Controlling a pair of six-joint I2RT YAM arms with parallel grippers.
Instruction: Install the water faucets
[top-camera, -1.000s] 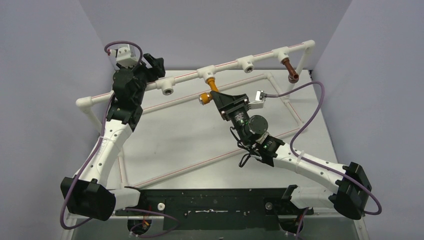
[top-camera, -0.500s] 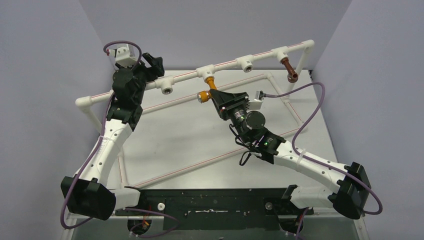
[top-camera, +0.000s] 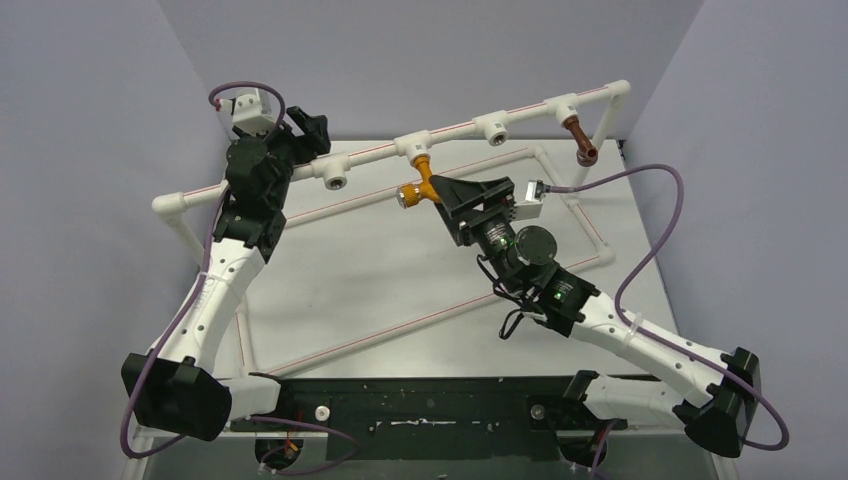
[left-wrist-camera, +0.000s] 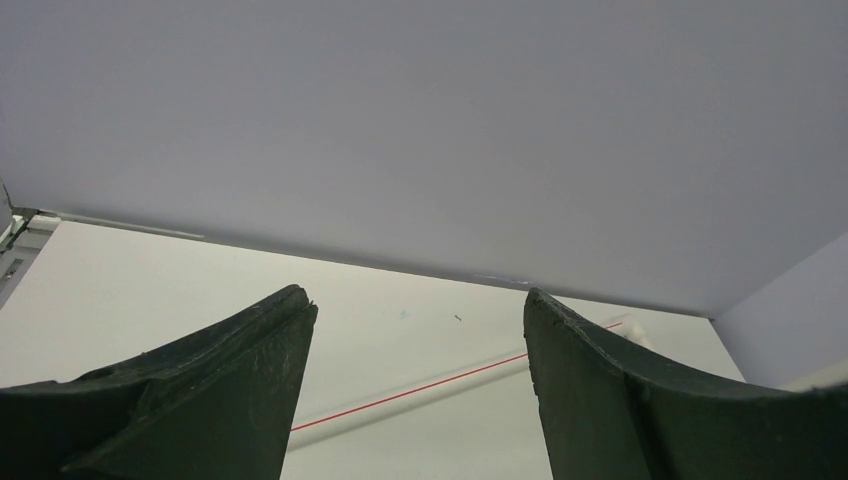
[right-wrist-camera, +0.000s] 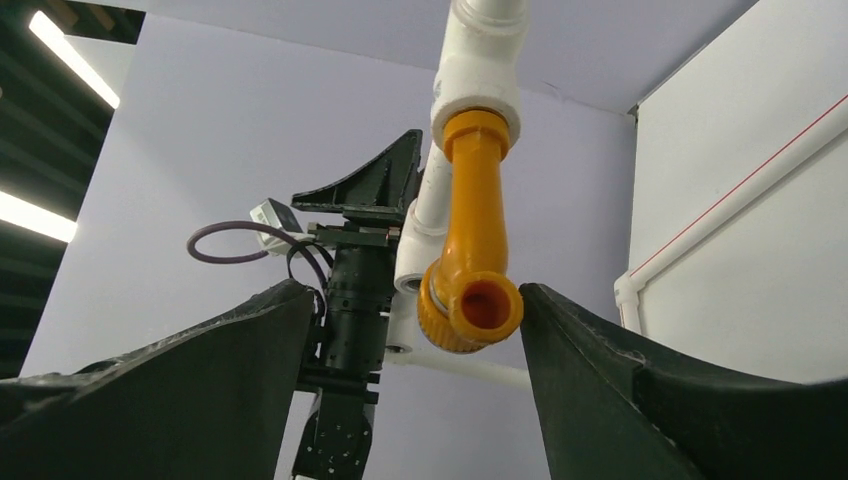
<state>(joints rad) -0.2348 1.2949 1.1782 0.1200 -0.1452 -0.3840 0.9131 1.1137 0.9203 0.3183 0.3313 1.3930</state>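
The orange-yellow water faucet hangs from a white tee socket of the pipe frame, its round end low and to the left. My right gripper stands open just right of it. In the right wrist view the faucet sits between the spread fingers, close to the right finger, and is not gripped. The dark reddish-brown water faucet hangs from the tee at the far right. My left gripper is open at the frame's left stretch, holding nothing.
Two empty tee sockets face forward on the raised pipe. Lower white pipes with red stripes lie on the table. Grey walls close in behind and at both sides. The left arm shows beyond the faucet.
My right gripper has opened off the orange-yellow faucet and drawn slightly right, its arm swinging outward. The faucet stays in its socket. The left arm has not moved.
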